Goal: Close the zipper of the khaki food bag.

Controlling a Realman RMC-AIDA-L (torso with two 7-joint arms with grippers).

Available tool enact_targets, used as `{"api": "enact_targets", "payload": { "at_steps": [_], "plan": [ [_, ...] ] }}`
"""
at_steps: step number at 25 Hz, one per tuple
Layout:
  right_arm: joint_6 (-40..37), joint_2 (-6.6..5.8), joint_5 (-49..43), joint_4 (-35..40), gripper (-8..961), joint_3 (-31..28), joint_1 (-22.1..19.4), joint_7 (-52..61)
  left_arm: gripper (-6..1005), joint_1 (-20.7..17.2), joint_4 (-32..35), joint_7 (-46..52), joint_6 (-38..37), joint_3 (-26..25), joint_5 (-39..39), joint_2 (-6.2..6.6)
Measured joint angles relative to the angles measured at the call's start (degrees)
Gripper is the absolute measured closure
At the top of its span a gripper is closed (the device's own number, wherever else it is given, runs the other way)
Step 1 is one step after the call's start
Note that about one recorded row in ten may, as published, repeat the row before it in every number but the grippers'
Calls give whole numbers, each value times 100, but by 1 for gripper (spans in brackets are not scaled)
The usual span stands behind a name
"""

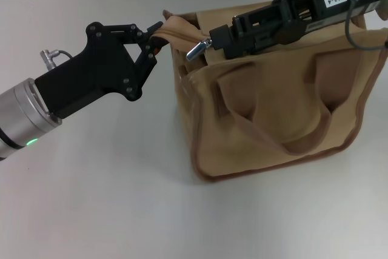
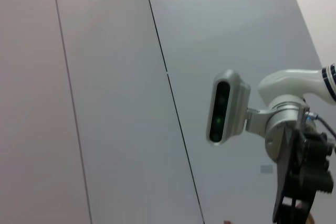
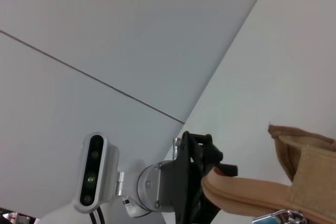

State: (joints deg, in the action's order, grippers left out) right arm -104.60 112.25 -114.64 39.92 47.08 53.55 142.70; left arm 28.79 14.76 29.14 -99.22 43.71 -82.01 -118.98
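Tan bag (image 1: 273, 119) sits on desk (image 1: 91, 198), zipper (image 1: 198, 48) pull at its left end. Left fingers (image 1: 151, 39) pinch bag's corner tab; right fingers (image 1: 213, 39) are open at the zipper pull.

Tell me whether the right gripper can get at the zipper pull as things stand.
Probably yes. The right gripper is already at the silver pull tab atop the khaki food bag, with nothing between; the left gripper pinches the bag's end corner.

Place: robot lab / test cell, prob.
Surface (image 1: 109, 210): plain white, bare
Walls (image 2: 105, 77): grey panels w/ seams
Gear: wrist camera unit (image 2: 227, 107) seen on robot
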Motion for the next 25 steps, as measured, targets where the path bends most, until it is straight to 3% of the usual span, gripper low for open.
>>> {"api": "enact_targets", "payload": {
  "at_steps": [25],
  "plan": [
    [239, 84, 10, -116, 174, 117, 24, 82, 970, 475, 103, 408, -228, 21, -1, -11]
  ]
}}
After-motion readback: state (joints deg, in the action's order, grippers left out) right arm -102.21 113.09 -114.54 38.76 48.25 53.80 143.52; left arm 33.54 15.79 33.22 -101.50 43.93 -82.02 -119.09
